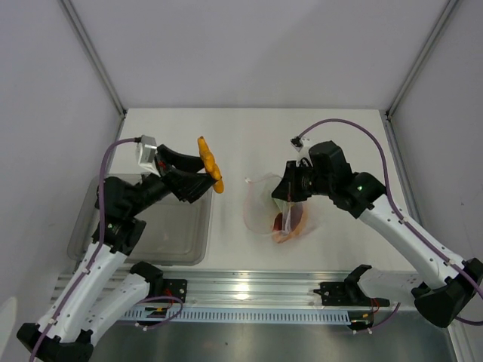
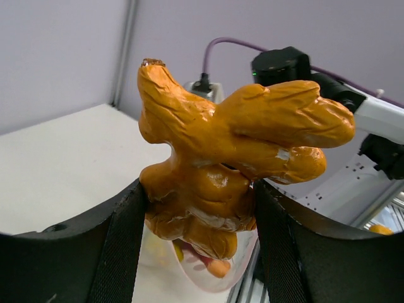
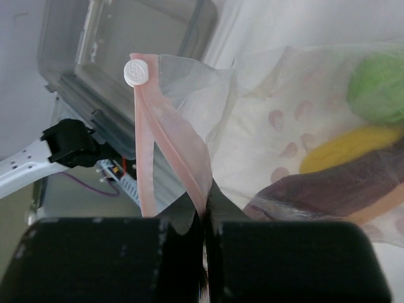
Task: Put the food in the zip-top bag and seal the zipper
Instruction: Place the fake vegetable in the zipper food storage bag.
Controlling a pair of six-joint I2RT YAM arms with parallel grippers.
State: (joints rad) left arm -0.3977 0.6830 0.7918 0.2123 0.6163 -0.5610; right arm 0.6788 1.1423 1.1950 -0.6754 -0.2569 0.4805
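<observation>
L arm: base at the near table edge, well left of the zip-top bag (image 1: 263, 202). Its elbow is bent and the forearm angles toward the bag, w/ the wrist held up off the table (image 1: 249, 136), over the grey bin (image 1: 162, 237)'s corner nearest the bag. L gripper (image 1: 201, 176) is pinching a knobby ginger-shaped orange piece (image 2: 221, 151) by its lower lobe, one black finger pressed on each side. The piece sticks up past the fingertips, in the air just left of the bag, not touching it.

R arm: base well right of the bag, reaching in over a bent elbow, w/ the wrist pointing at the bag's right side. R gripper (image 3: 203, 221) has its fingers pressed together on the zipper (image 3: 169, 145), the pink strip nipped between the tips. The strip runs up from there to a white slider tab (image 3: 136, 71).

The bag's mouth gapes toward the L arm. Inside the bag: lime-green fruit (image 3: 379, 85), yellow piece (image 3: 353, 148) and dark-red slice (image 3: 328, 189), bunched together at its near end.
</observation>
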